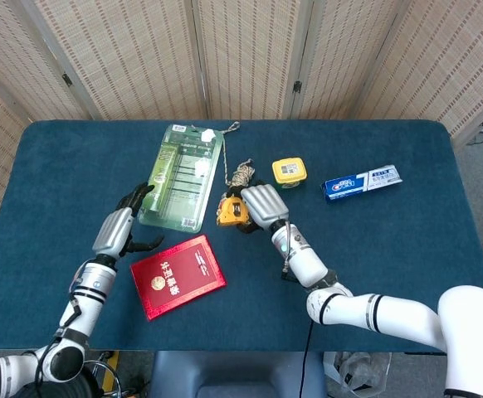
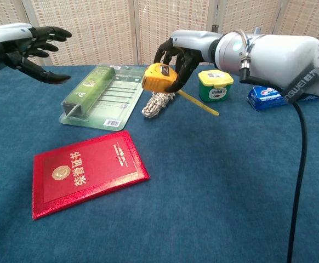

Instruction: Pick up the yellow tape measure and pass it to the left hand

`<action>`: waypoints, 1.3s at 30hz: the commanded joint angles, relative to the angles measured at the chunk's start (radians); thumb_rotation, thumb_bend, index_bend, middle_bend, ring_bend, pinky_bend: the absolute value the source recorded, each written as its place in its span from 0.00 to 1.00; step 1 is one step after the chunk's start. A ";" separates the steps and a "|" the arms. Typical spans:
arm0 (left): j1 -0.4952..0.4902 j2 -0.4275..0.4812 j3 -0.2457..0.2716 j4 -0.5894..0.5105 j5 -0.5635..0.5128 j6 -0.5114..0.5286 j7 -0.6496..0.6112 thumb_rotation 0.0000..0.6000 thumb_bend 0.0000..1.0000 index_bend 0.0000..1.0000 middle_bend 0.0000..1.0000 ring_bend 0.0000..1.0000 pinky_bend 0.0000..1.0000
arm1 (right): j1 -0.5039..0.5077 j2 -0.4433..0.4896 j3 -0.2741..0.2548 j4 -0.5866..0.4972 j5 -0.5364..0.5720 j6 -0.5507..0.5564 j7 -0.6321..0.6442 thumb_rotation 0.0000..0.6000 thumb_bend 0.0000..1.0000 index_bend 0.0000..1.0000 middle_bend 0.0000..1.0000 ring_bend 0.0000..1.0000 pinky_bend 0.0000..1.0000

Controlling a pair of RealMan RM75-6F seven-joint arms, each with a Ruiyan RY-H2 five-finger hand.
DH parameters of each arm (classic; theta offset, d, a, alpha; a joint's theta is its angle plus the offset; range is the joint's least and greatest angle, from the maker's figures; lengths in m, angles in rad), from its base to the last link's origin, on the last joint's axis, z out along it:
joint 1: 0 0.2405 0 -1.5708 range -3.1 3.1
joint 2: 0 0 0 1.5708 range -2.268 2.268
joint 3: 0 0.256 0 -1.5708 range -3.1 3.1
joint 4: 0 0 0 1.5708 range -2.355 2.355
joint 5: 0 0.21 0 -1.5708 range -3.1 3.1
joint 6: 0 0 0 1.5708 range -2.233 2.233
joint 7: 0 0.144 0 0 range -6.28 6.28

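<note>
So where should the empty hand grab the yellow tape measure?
Probably the bare end of the tape measure, coming from the left hand's own side. The right hand holds the far end, its fingers curled around the case, and the loose tape blade hangs out that way too.
</note>
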 commanded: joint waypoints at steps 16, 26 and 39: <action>-0.141 -0.240 -0.040 0.091 -0.198 0.090 0.155 1.00 0.31 0.00 0.00 0.00 0.00 | 0.120 -0.072 -0.009 0.075 0.138 -0.003 -0.008 1.00 0.30 0.63 0.54 0.44 0.19; -0.166 -0.272 -0.066 0.099 -0.238 0.098 0.156 1.00 0.32 0.00 0.00 0.00 0.00 | 0.147 -0.099 -0.013 0.111 0.138 -0.014 0.020 1.00 0.30 0.63 0.54 0.45 0.20; -0.185 -0.294 -0.074 0.107 -0.261 0.107 0.170 1.00 0.31 0.00 0.00 0.00 0.00 | 0.161 -0.111 -0.023 0.119 0.136 -0.012 0.037 1.00 0.29 0.63 0.54 0.45 0.21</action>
